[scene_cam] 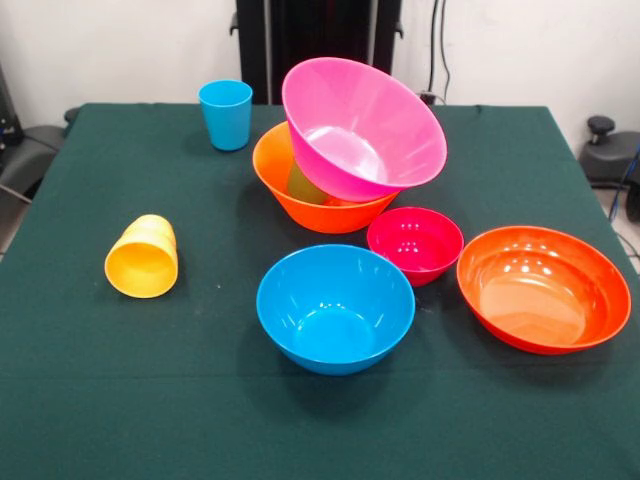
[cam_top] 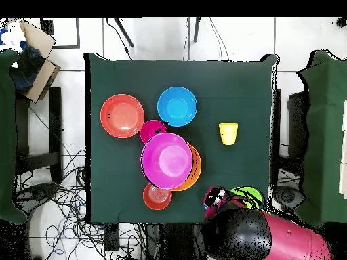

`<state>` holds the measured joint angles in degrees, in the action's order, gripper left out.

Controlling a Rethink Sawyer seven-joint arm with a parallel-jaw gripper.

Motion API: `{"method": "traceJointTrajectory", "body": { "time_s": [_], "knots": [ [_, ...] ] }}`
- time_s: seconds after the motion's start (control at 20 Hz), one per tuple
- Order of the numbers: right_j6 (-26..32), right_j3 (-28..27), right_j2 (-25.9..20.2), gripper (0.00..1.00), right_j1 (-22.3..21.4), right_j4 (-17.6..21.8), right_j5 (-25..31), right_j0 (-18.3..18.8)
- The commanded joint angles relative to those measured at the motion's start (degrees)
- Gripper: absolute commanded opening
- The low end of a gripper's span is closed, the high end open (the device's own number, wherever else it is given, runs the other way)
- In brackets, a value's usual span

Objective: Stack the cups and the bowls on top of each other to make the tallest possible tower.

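Observation:
The big pink bowl (scene_cam: 360, 125) leans tilted inside the big orange bowl (scene_cam: 318, 212) at the table's middle; a greenish piece (scene_cam: 300, 186) shows between them, too hidden to name. In front stand the small magenta bowl (scene_cam: 415, 243), the medium blue bowl (scene_cam: 335, 308) and the wide red-orange bowl (scene_cam: 543, 288). A yellow-orange cup (scene_cam: 143, 257) lies on its side. The blue cup (scene_cam: 225, 113) stands upright at the back. A small orange-red bowl (cam_top: 157, 196) shows only from overhead, beside the pink bowl (cam_top: 166, 160). My gripper (cam_top: 214, 198) hangs at the table's edge by the arm.
The red and black arm (cam_top: 257, 233) is drawn back at the table's edge, with a green bowl in its gripper. The table wears a dark green cloth (scene_cam: 100, 400). Chairs and cables surround the table on the floor.

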<state>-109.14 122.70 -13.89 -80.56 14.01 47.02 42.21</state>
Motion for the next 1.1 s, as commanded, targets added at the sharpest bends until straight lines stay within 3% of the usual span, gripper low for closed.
{"method": "traceJointTrajectory", "body": {
  "time_s": [0.05, 0.2, 0.45, 1.1],
  "knots": [
    [3.2, 8.4, 1.2, 0.00, -2.0, -1.8, -0.4, -3.0],
    [0.4, 10.2, 1.5, 0.00, -0.9, -3.9, -3.9, -4.3],
    [-4.2, 9.8, 2.2, 0.00, 0.9, -4.0, -5.7, -6.6],
    [-16.1, -1.2, 4.3, 0.00, 10.2, -2.5, -3.8, -13.6]
  ]
}}
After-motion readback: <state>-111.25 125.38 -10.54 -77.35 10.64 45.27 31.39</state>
